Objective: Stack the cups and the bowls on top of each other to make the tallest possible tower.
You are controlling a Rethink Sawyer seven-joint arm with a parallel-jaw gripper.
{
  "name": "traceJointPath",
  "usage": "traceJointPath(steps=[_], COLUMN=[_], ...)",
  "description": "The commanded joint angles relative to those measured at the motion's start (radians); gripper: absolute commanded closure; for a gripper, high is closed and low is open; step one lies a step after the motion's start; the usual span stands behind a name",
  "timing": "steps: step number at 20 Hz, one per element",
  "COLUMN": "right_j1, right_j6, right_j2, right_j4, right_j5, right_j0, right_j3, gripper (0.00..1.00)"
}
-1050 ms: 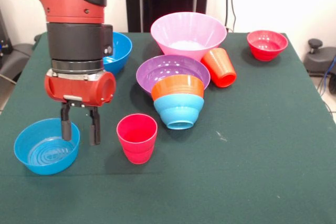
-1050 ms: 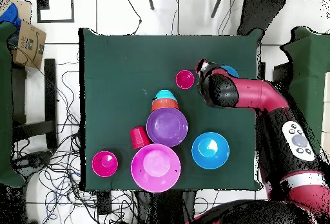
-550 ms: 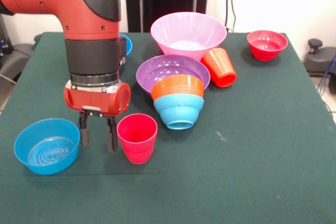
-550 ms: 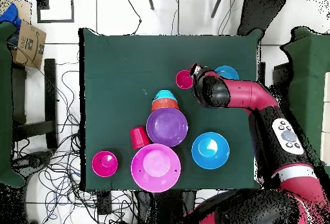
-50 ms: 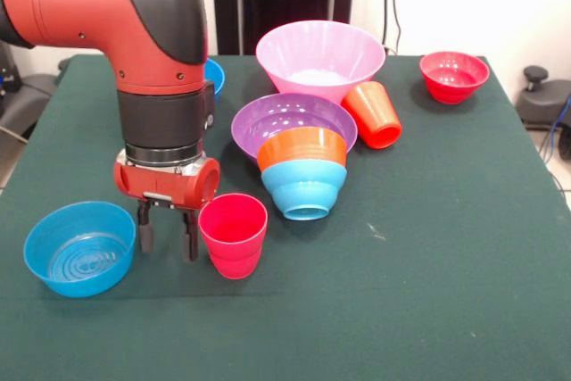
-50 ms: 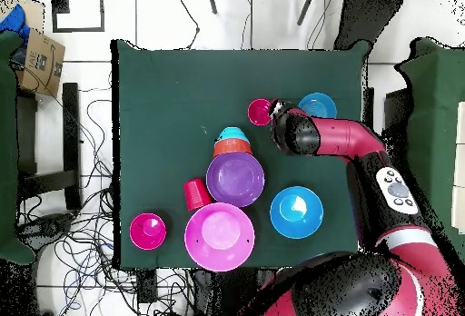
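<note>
My gripper (image 5: 166, 233) is open with nothing between its fingers, low over the table, between the small blue bowl (image 5: 78, 248) and the pinkish-red cup (image 5: 233, 235). Its right finger (image 5: 189, 238) is close beside the upright cup. In the overhead view the gripper (image 6: 275, 113) sits right next to that cup (image 6: 260, 111). The tower, an orange bowl (image 5: 302, 147) nested with a light-blue bowl (image 5: 303, 189), leans tipped against the purple bowl (image 5: 290, 116). Behind stands the large pink bowl (image 5: 319, 53). An orange-red cup (image 5: 375, 114) lies on its side next to it.
A small red bowl (image 5: 453, 75) sits at the back right. The deep blue bowl (image 5: 214, 73) is mostly hidden behind my arm and shows whole in the overhead view (image 6: 296, 212). Cables and a cardboard box (image 6: 41, 54) lie on the floor beside the table.
My gripper has moved from above the small blue bowl's rim toward the pinkish-red cup and is moving beside it, still open. No cup or bowl has moved.
</note>
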Motion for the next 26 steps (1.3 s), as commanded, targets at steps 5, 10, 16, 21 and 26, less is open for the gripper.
traceJointPath(steps=[5, 10, 16, 21, 26], right_j1=[-0.082, -0.168, -0.171, -0.112, -0.066], right_j6=[-0.066, -0.073, -0.078, -0.067, -0.047], right_j2=[-0.027, -0.013, 0.010, 0.003, -0.014], right_j4=[0.005, 0.040, 0.047, 0.012, -0.019], right_j5=[0.147, 0.194, 0.189, 0.131, 0.071], right_j0=[-0.013, -0.030, -0.047, -0.047, -0.043], right_j3=[0.061, 0.142, 0.161, 0.132, 0.114], gripper=[0.00, 0.00, 0.00, 0.00, 0.00])
